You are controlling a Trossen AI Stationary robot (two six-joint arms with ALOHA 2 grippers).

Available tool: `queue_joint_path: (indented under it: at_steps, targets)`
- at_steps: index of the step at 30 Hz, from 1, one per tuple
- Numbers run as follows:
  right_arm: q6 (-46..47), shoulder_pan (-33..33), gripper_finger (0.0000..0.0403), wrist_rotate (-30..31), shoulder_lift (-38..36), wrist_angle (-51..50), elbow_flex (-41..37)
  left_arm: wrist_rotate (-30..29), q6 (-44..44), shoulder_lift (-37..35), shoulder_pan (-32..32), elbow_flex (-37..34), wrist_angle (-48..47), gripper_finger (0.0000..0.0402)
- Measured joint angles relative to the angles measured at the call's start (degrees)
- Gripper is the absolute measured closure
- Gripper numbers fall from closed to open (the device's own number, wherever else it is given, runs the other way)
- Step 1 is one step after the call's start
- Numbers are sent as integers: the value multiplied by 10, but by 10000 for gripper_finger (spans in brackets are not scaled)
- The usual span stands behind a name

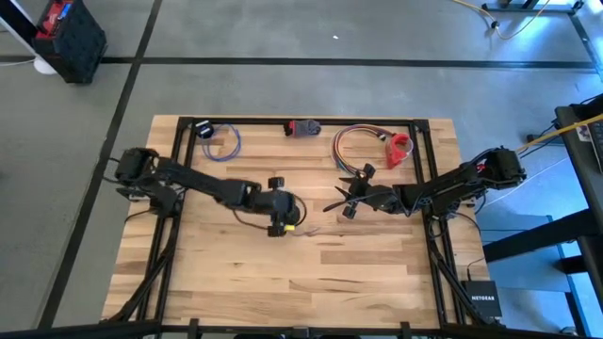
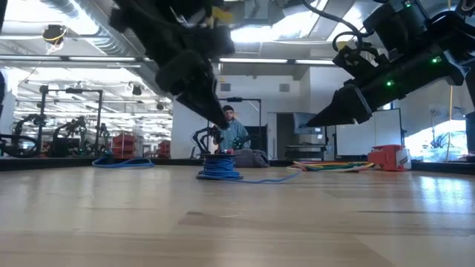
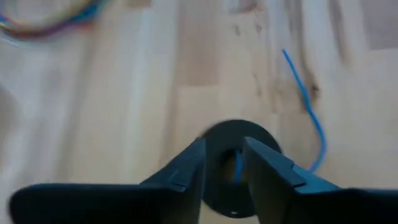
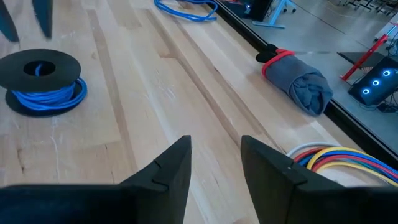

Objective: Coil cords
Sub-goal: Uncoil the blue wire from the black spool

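Left gripper of mine hangs right over the black spool of blue cord mid-bench, fingers a little apart around its hole, the loose tail running toward two o'clock.

A blue cord sits wound around a black spool lying flat near the table's middle, its loose tail trailing across the wood. Another blue cord lies loosely looped near the far edge.
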Motion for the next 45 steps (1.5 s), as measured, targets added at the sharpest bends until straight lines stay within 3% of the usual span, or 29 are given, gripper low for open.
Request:
queue_joint_path:
  at_steps: [6,10,23,29,34,37,45]
  targets:
    - [0,0,260,0,0,-1,0,134,-32,9,36,0,3,369]
    - [0,0,260,0,0,-1,0,136,-14,12,38,0,6,397]
    - [0,0,260,-17,0,-3,0,136,-4,56,48,1,5,399]
    - [-4,0,260,-103,0,-2,3,136,-14,57,48,1,7,395]
    - [-2,0,260,-249,14,-4,26,125,-22,58,48,1,5,400]
    - [-1,2,260,-303,44,-14,50,118,-31,58,48,1,4,397]
    - [-2,51,260,-320,170,-70,123,116,-39,58,50,0,9,400]
